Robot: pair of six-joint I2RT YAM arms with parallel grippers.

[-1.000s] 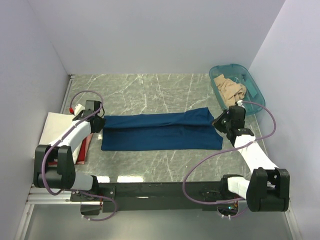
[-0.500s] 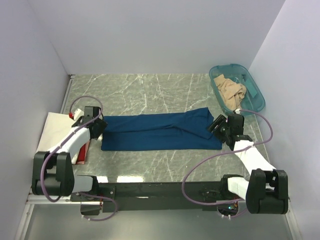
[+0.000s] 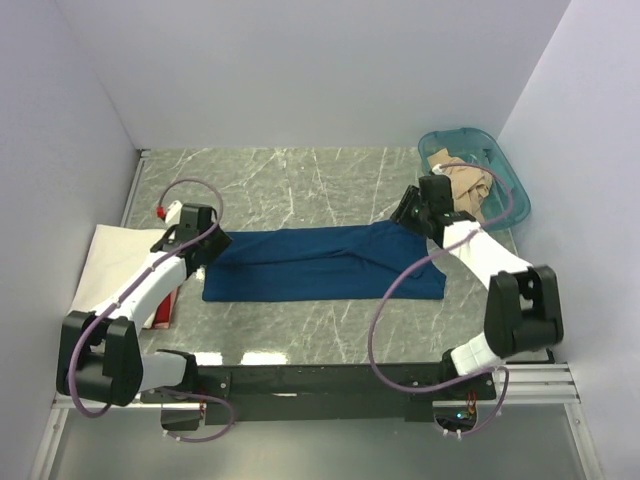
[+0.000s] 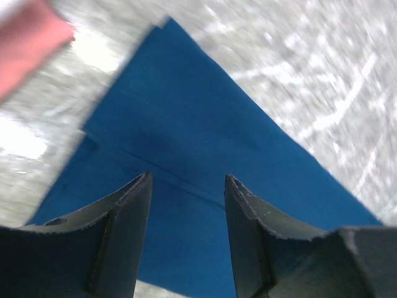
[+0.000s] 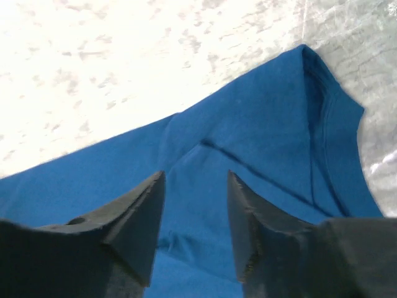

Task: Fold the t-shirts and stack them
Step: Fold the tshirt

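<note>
Two spread, empty: left end effector (image 4: 187, 180) over navy t-shirt (image 3: 320, 265) left end, right end effector (image 5: 195, 180) over opposite end.

Seen from above, our left arm (image 3: 150, 282) rises from the lower left of the frame toward mid-left, and the left gripper (image 3: 207, 243) points right and down with its jaws parted. Our right arm (image 3: 480, 255) folds from the lower right up to the upper right. The right gripper (image 3: 408, 208) aims left, its jaws also apart.

Teal tub (image 3: 516, 196) at far right of marble table (image 3: 300, 180); red cloth (image 3: 167, 308) at left
</note>
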